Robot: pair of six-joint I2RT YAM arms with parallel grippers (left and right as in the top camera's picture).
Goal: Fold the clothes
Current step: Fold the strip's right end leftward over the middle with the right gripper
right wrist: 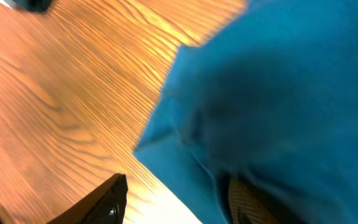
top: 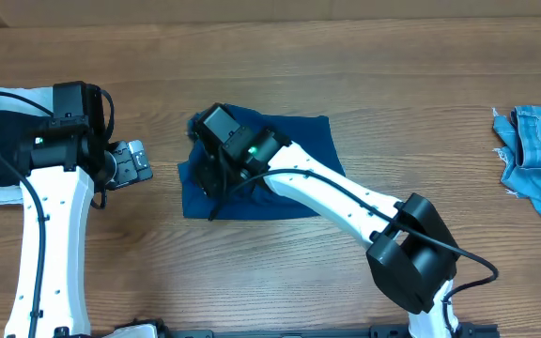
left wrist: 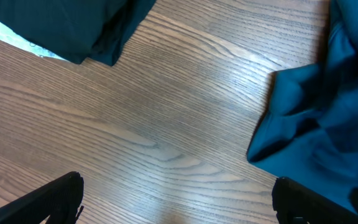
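The shirt point(top: 303, 141) is laid folded on the table point(top: 346, 56), directly beneath the right pincer point(top: 207, 176), whose jaws are parted and grip nothing. That pincer is best raised straight up, so no fold is dragged. The left pincer point(top: 135, 160) is seen wide open and empty, just beside the shirt.

Robotics lab: wooden table point(top: 346, 56), two arms point(top: 327, 192)

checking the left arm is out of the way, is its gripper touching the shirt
Apart. Overhead shows table between the left gripper and the shirt.
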